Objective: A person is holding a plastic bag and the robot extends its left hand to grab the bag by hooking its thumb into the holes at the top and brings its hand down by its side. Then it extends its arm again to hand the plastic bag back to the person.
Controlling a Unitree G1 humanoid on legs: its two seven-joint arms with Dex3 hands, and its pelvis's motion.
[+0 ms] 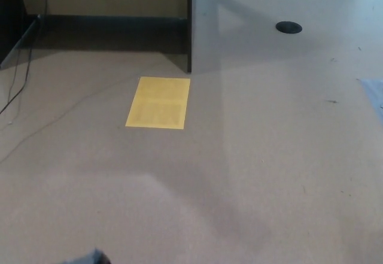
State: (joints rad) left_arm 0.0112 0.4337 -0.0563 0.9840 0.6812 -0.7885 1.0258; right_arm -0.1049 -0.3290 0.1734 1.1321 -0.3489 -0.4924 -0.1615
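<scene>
Tan floor | yellow sheet, print unreadable | black disc

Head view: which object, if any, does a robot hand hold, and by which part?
It cannot be told: no hand or bag shows clearly, only floor with a yellow sheet.

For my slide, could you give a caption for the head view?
Floor with a yellow sheet, a cable at left, a dark round disc.
</scene>
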